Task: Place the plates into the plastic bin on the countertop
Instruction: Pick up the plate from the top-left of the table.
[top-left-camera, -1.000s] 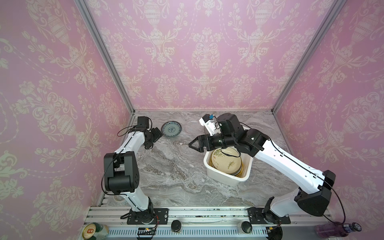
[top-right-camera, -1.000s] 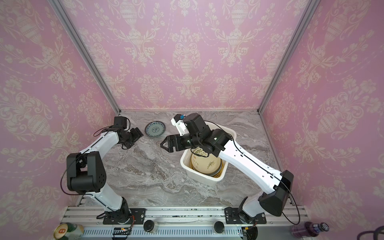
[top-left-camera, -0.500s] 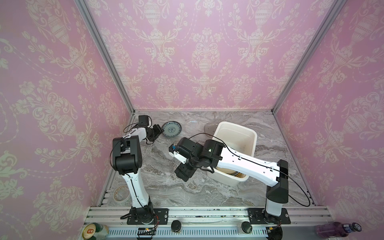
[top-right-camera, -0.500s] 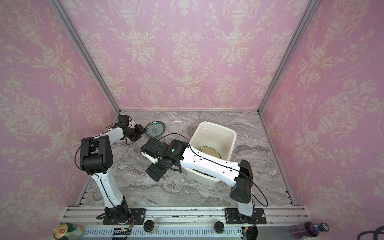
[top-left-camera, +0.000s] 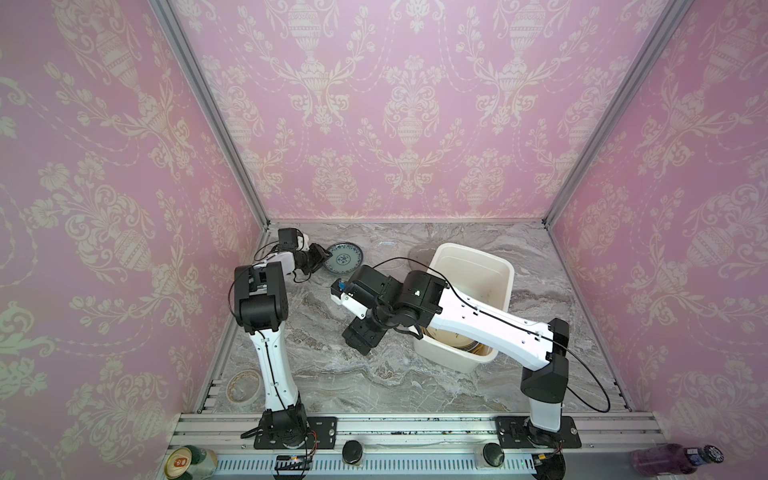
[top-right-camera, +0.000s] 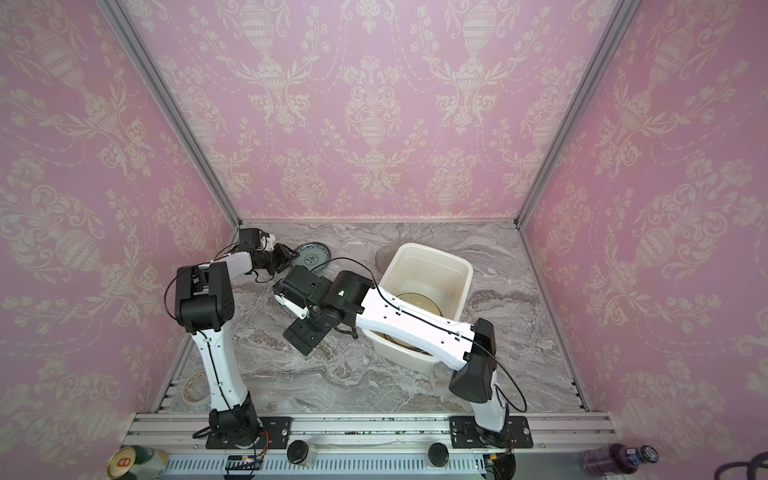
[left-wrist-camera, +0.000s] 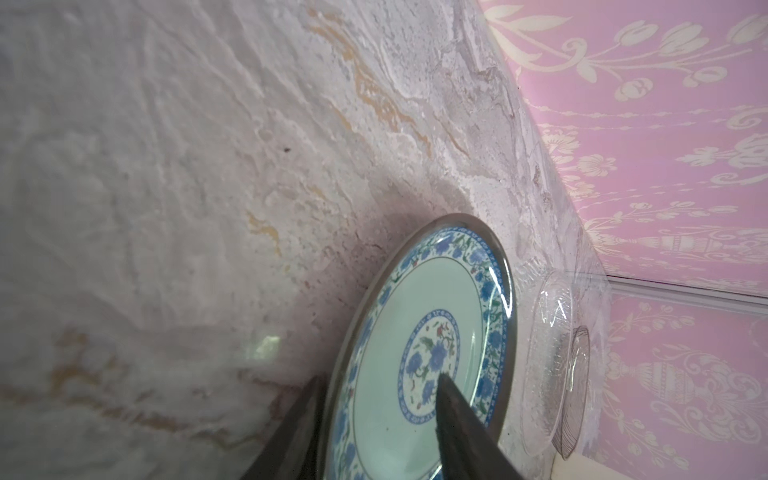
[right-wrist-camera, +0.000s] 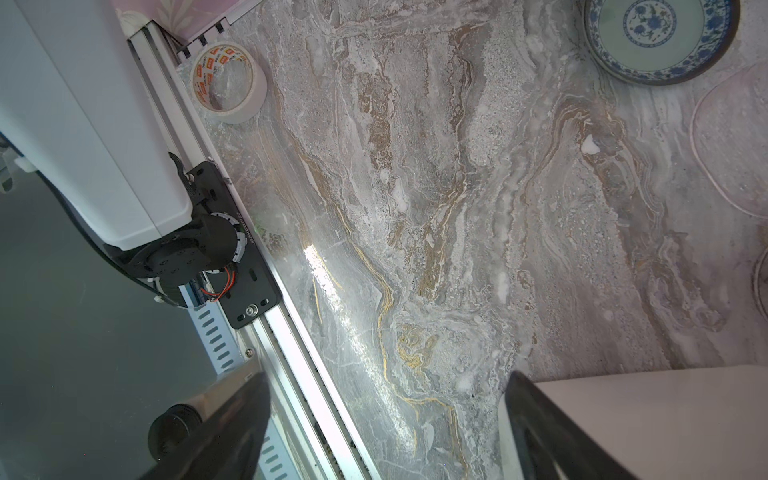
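We saw the left gripper reaching to the teal plate. The plate lay flat on the countertop, left of the middle in both top views and close to the back wall. In the left wrist view the gripper's two dark fingers stood on either side of the plate's edge. One was over the painted face and one was outside the rim. We could not tell if they were squeezing the plate or only sitting around it.

The right gripper hung over bare countertop in the middle of the frame, just left of the plastic bin. In the right wrist view its fingers were spread wide with nothing between them.

The plastic bin sat right of the middle. A stack of plates lay in its bottom, partly hidden by the right arm. A smoky glass plate lay just left of the bin's back left corner. A clear glass plate lay between that one and the teal plate. A roll of tape sat in the lower left, by the countertop's edge.
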